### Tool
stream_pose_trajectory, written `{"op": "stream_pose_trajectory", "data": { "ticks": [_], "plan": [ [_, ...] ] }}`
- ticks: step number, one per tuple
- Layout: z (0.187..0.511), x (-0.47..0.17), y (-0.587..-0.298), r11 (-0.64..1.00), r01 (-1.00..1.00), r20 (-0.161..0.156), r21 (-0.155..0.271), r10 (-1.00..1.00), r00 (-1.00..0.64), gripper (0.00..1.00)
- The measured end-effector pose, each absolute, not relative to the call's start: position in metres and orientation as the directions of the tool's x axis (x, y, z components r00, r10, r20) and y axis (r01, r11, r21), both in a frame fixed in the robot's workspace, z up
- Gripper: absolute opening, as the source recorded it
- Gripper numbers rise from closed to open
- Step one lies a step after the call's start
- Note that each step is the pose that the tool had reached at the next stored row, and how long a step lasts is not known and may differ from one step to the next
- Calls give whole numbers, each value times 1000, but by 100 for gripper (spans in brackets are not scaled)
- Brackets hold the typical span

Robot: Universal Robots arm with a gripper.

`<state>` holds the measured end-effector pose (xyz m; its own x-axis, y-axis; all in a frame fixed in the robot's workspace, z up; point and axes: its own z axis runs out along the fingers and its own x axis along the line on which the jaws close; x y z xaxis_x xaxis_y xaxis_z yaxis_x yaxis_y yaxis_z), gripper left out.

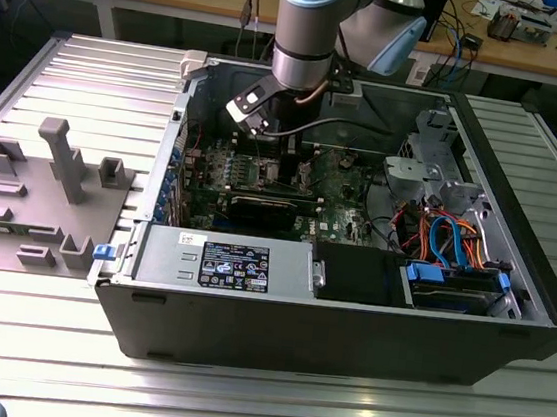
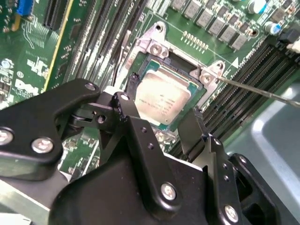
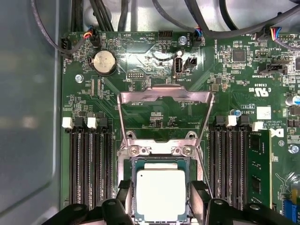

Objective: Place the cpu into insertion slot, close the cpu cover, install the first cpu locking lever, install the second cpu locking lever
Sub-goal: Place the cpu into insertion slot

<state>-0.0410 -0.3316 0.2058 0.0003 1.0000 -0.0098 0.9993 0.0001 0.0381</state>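
Observation:
The cpu (image 3: 160,194) (image 2: 161,96), a silvery square chip, lies flat in the insertion slot (image 3: 159,150) (image 2: 154,43) on the green board. My gripper (image 3: 161,199) (image 2: 164,103) hangs right over it, open. One black finger (image 3: 124,197) stands beside one edge of the chip and the other at the opposite edge, each a small gap away. The cpu cover (image 3: 164,96), a thin metal frame, stands swung up and open beyond the slot. A thin lever rod (image 2: 262,92) sticks out beside the slot. In the exterior view my arm (image 1: 302,50) reaches down into the open computer case.
Black memory slots (image 3: 89,168) flank the socket, with a green memory module (image 3: 259,168) on one side. A coin battery (image 3: 104,62) and cables (image 3: 140,14) lie beyond the cover. The case holds a power supply (image 1: 222,263) and a drive bay (image 1: 452,279). A grey fixture (image 1: 49,192) sits at the exterior view's left.

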Motion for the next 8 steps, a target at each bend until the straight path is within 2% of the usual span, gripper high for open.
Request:
{"op": "stream_pose_trajectory", "data": {
  "ticks": [3, 5, 6, 8],
  "plan": [
    [206, -40, -330, 0, 999, -10, 38, 1000, 0, 60],
    [208, -40, -330, 0, 999, -10, 38, 1000, 0, 47],
    [209, -40, -330, 0, 999, -10, 38, 1000, 0, 47],
    [209, -40, -330, 0, 999, -10, 38, 1000, 0, 35]
  ]
}}
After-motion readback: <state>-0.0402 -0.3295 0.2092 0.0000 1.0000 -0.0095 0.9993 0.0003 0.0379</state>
